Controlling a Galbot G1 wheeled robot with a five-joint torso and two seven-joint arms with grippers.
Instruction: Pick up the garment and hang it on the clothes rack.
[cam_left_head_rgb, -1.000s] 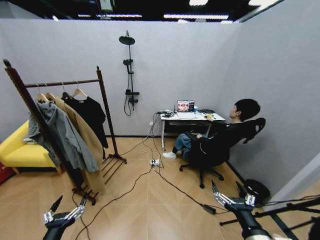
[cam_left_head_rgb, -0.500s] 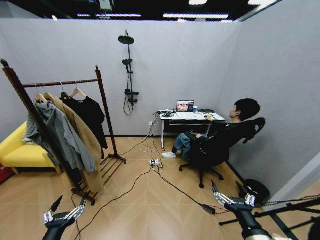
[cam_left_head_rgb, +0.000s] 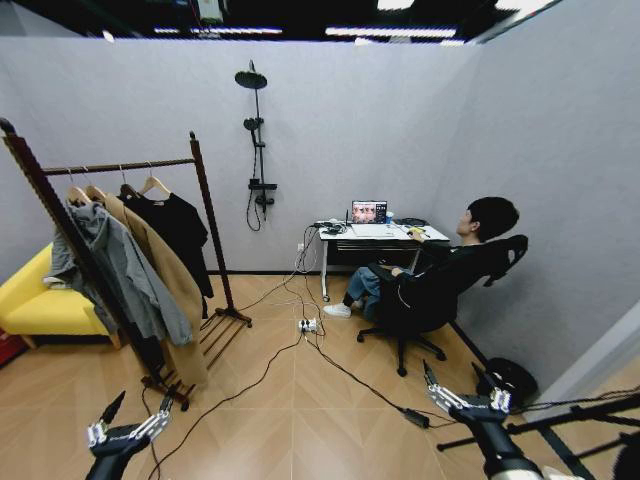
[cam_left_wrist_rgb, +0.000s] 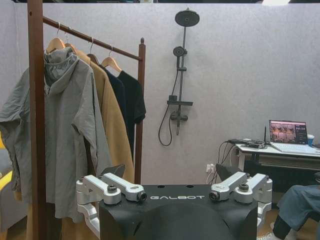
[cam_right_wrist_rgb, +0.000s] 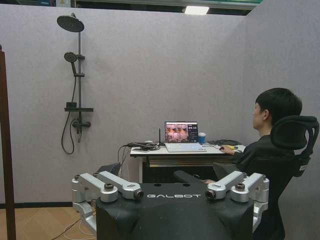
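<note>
The clothes rack (cam_left_head_rgb: 120, 165) stands at the left, dark reddish-brown, with a slatted base. At its far end a black short-sleeved garment (cam_left_head_rgb: 182, 228) hangs on a light wooden hanger; the left wrist view shows it (cam_left_wrist_rgb: 134, 92) beside the far post. A tan coat (cam_left_head_rgb: 165, 275) and a grey hooded jacket (cam_left_head_rgb: 120, 270) hang nearer on the same rail (cam_left_wrist_rgb: 90, 37). My left gripper (cam_left_head_rgb: 140, 403) is low at the bottom left, open and holding nothing, well short of the rack. My right gripper (cam_left_head_rgb: 452, 372) is low at the bottom right, open and holding nothing.
A person sits in a black office chair (cam_left_head_rgb: 430, 300) at a white desk (cam_left_head_rgb: 385, 235) with a laptop. Cables and a power strip (cam_left_head_rgb: 310, 325) cross the wooden floor. A yellow sofa (cam_left_head_rgb: 40, 305) is behind the rack, a black shower pole (cam_left_head_rgb: 258, 140) on the back wall.
The whole head view has shifted slightly, so the rack sits a little further left in the picture. Both grippers hold the same pose.
</note>
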